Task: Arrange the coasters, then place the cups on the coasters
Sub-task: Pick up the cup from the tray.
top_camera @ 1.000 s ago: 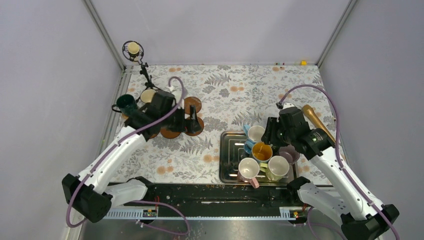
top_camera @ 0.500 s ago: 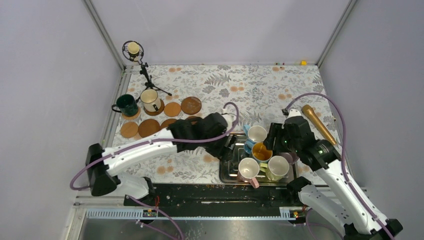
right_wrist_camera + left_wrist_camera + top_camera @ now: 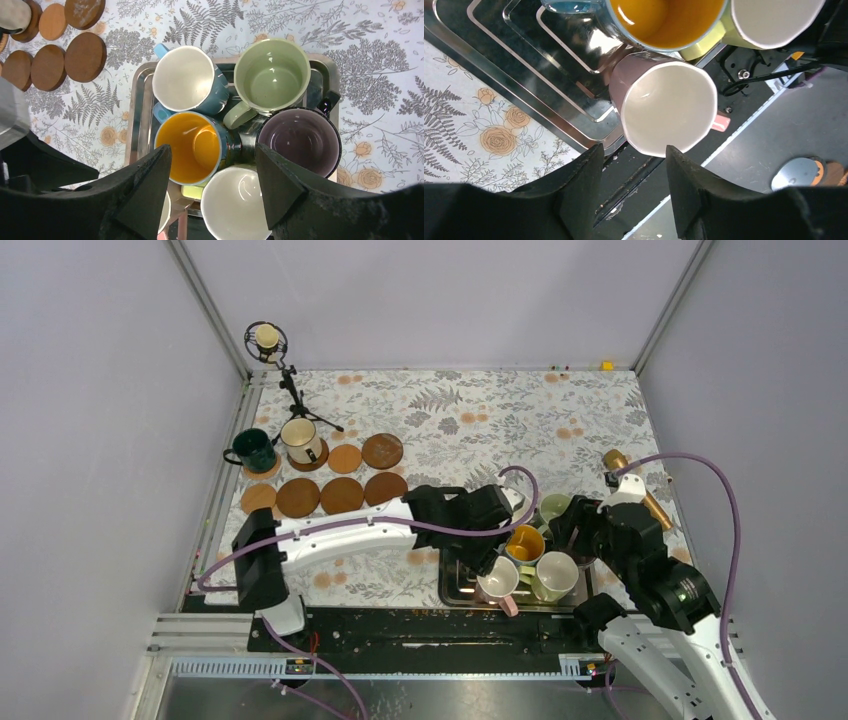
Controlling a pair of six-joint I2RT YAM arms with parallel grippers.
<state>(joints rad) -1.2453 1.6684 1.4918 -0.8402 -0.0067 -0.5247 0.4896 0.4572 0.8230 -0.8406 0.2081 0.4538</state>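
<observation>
- Top view: green cup point(image 3: 254, 450) and white cup point(image 3: 300, 440) sit on coasters point(image 3: 342, 495) at upper left; other coasters bare, remaining cups in the tray point(image 3: 448, 592), lower right.
- Left wrist: my left pincer point(image 3: 633, 149) half open, empty, poised at the pink cup point(image 3: 669, 107), centre.
- Right wrist: my right pincer point(image 3: 214, 150) wide, empty, above the tray.

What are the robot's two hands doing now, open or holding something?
Left gripper: open, at the pink mug, holding nothing.
Right gripper: open above the tray, holding nothing.
</observation>
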